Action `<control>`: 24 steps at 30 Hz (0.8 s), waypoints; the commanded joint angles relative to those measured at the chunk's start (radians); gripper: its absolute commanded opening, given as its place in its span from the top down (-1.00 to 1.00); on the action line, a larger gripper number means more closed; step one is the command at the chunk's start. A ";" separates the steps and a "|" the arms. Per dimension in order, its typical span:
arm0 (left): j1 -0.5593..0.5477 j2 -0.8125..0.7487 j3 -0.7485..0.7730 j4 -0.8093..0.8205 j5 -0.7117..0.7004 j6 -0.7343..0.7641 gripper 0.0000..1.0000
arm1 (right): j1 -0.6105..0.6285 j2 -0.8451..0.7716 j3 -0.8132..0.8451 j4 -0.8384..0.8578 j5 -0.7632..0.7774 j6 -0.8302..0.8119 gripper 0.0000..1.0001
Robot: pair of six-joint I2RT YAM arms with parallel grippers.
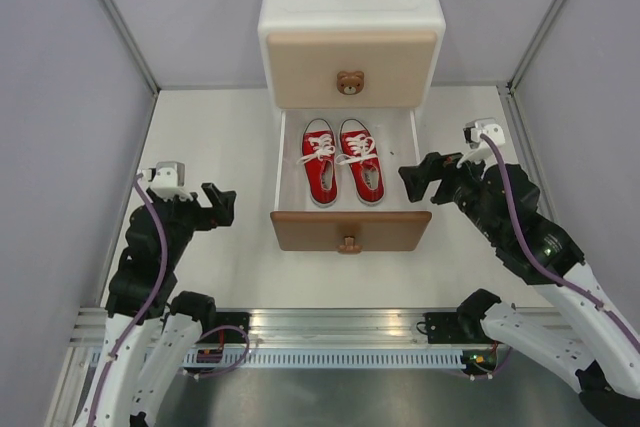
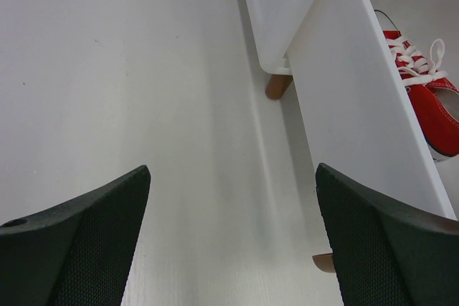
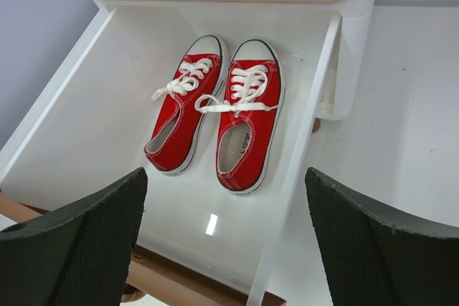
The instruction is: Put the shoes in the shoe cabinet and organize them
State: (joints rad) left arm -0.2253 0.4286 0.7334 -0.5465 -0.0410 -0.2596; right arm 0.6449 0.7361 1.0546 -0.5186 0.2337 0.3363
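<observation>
The white shoe cabinet [image 1: 350, 2] stands at the back of the table. Its upper beige drawer [image 1: 350, 59] is shut. Its lower drawer, with a brown front [image 1: 350, 229], is pulled out. Two red sneakers [image 1: 320, 162] [image 1: 361, 160] lie side by side in it, toes toward the cabinet; they also show in the right wrist view [image 3: 249, 123]. The orange shoes are out of view. My left gripper [image 1: 222, 205] [image 2: 231, 173] is open and empty, left of the drawer. My right gripper [image 1: 418, 179] [image 3: 224, 177] is open and empty, over the drawer's right front corner.
The drawer's left side wall [image 2: 358, 105] and a brown cabinet leg [image 2: 277, 85] lie ahead of my left gripper. The drawer's right wall [image 3: 305, 130] runs under my right gripper. Grey side walls [image 1: 60, 97] enclose the table.
</observation>
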 commanded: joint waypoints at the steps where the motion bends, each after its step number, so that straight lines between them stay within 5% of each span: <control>1: -0.002 -0.013 -0.020 -0.004 0.009 0.010 -0.97 | -0.001 0.058 0.042 -0.008 -0.062 0.004 -0.87; 14: -0.003 0.094 -0.081 0.072 -0.155 -0.096 -0.98 | 0.001 0.499 0.232 -0.043 -0.045 0.030 -0.76; 24: -0.002 0.191 -0.175 0.265 -0.308 -0.070 -0.96 | 0.001 0.775 0.303 -0.011 0.067 0.093 -0.46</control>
State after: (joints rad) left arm -0.2260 0.6159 0.5808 -0.4206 -0.2546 -0.3283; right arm 0.6453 1.4807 1.3006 -0.5617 0.2413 0.3996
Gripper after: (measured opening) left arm 0.986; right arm 0.738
